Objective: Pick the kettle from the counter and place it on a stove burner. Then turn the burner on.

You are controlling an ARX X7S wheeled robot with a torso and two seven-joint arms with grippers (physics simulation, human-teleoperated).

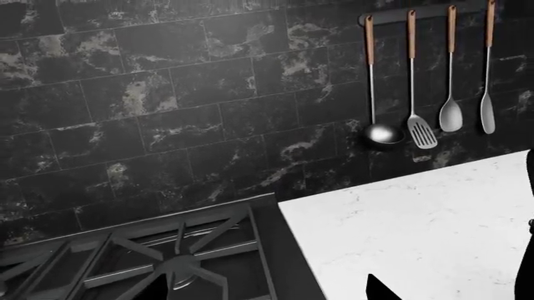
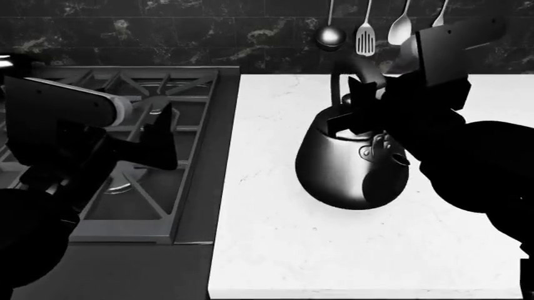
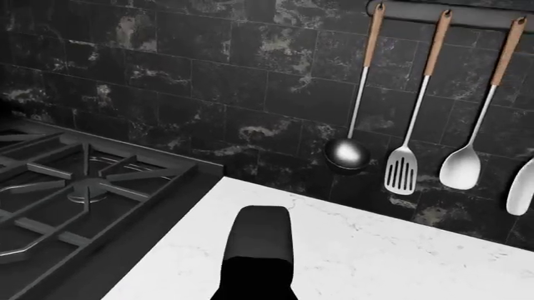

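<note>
The dark-chrome kettle point(image 2: 351, 169) stands on the white counter point(image 2: 276, 244), its body slightly tilted and its arched handle rising at the back. My right gripper point(image 2: 361, 103) is at the top of that handle and shut on it. In the right wrist view the handle point(image 3: 260, 234) fills the middle between the jaws, and I cannot tell whether the kettle's base still touches the counter. My left gripper point(image 2: 162, 128) is open and empty over the stove. Its dark fingertips point(image 1: 379, 290) show above a burner point(image 1: 179, 270) and the counter's edge. Burners point(image 2: 125, 181) lie under dark grates.
Several utensils with wooden handles hang on a rail point(image 1: 426, 15) on the black tiled wall point(image 2: 167, 31) behind the counter, and they also show in the right wrist view point(image 3: 401, 169). The stove's raised rim point(image 2: 221, 156) borders the counter's left edge. The counter's front edge point(image 2: 359, 292) is near.
</note>
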